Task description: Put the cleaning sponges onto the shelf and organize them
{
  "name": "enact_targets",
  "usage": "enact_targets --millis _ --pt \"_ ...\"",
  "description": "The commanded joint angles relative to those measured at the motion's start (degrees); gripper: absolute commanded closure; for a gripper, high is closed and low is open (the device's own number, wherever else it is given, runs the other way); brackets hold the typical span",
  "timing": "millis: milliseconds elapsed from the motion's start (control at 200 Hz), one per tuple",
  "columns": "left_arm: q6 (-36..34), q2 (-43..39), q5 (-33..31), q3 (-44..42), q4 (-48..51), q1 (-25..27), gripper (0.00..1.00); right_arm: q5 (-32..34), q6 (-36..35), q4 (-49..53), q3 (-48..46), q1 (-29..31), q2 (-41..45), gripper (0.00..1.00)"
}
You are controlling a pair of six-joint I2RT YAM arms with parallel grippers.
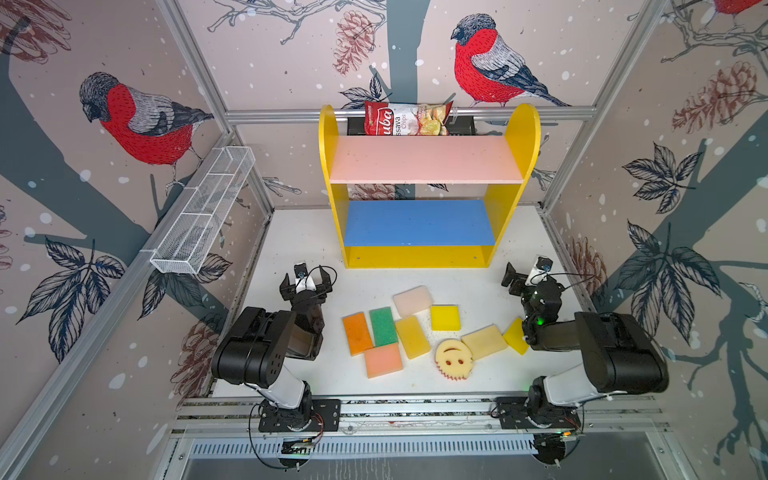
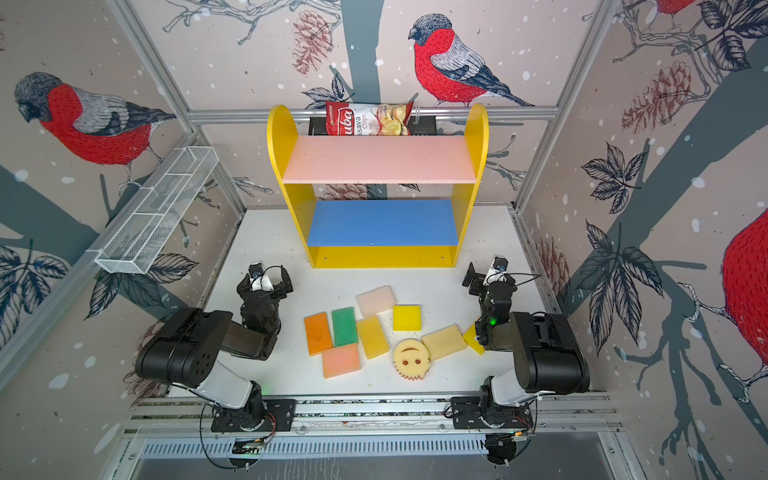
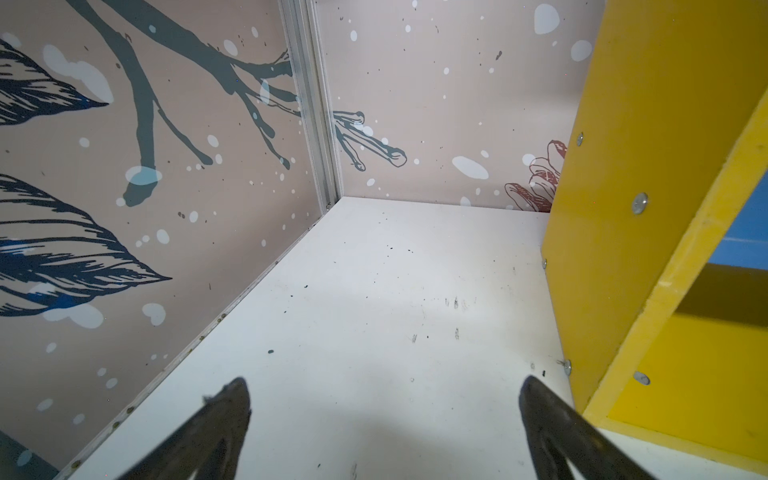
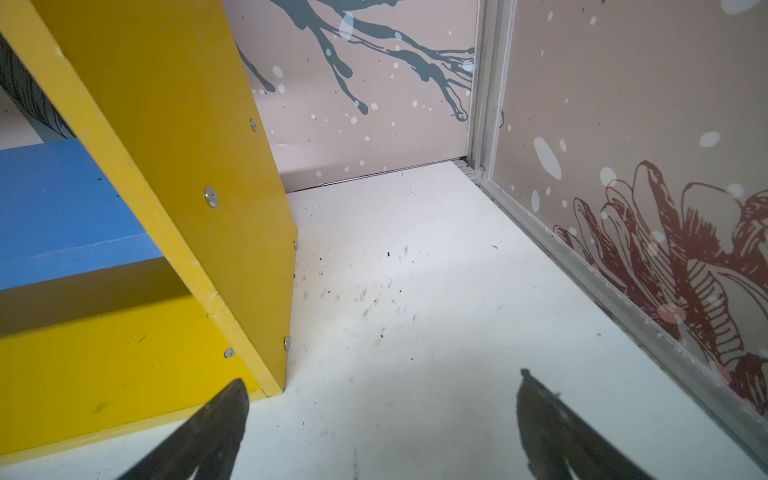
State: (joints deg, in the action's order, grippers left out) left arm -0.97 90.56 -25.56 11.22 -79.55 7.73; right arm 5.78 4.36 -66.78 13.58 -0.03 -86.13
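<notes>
The shelf (image 1: 428, 160) stands at the back of the white table with bare pink and blue boards. Several cleaning sponges lie loose in front of it: orange (image 1: 357, 332), green (image 1: 383, 326), peach (image 1: 383, 359), pale pink (image 1: 412, 300), bright yellow (image 1: 445, 318), cream (image 1: 484, 340) and a round smiley one (image 1: 453, 359). A yellow sponge (image 1: 515, 336) is partly hidden under the right arm. My left gripper (image 1: 306, 282) (image 3: 384, 386) is open and empty over bare table left of the shelf's side (image 3: 648, 208). My right gripper (image 1: 517, 276) (image 4: 380, 386) is open and empty by the shelf's right side (image 4: 174, 145).
A red-and-white chips bag (image 1: 407, 118) sits behind the shelf's top. A white wire-mesh rack (image 1: 203, 212) hangs on the left wall. Patterned walls and aluminium rails close in the table on three sides.
</notes>
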Motion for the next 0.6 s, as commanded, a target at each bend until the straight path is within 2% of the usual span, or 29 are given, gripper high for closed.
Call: enact_targets --millis 0,85,150,220,285,355,395,465,530,590 --pt "-0.2 0.0 -0.3 0.1 -2.0 -0.1 0.01 -0.2 -0.1 -1.4 0.0 0.0 0.3 0.00" --pt "2.2 -1.1 4.4 1.4 2.8 -2.9 0.01 -0.3 -0.1 -2.0 -0.3 0.1 0.4 0.00" --pt "0.7 -2.1 2.4 0.3 0.6 -1.7 0.01 1.3 -1.2 -1.8 -0.1 1.2 2.3 0.00" --pt "-2.5 -6.0 -3.1 1.1 3.9 2.0 0.01 6.3 -2.1 12.3 4.9 3.7 7.9 0.00" --pt "-5.2 -10.0 -8.1 4.0 10.7 5.5 0.01 10.0 1.2 23.3 9.8 5.7 10.8 0.00" --pt "-3.0 -13.8 -13.2 8.9 21.4 7.4 0.01 10.2 3.8 30.9 12.7 7.9 12.8 0.00" --pt "1.0 -15.9 -15.2 12.8 29.4 7.9 0.01 14.3 4.9 32.4 12.7 10.8 14.0 0.00" --pt "11.2 -18.8 -16.9 20.3 47.5 7.9 0.01 25.2 6.8 31.8 10.5 17.7 18.5 0.00" --pt "26.2 -20.6 -18.6 26.5 63.8 7.9 0.01 32.0 9.0 32.0 8.6 23.3 22.1 0.00" --pt "41.7 -22.2 -20.1 30.4 77.9 7.9 0.03 34.9 13.0 38.1 9.7 26.9 24.1 0.00"
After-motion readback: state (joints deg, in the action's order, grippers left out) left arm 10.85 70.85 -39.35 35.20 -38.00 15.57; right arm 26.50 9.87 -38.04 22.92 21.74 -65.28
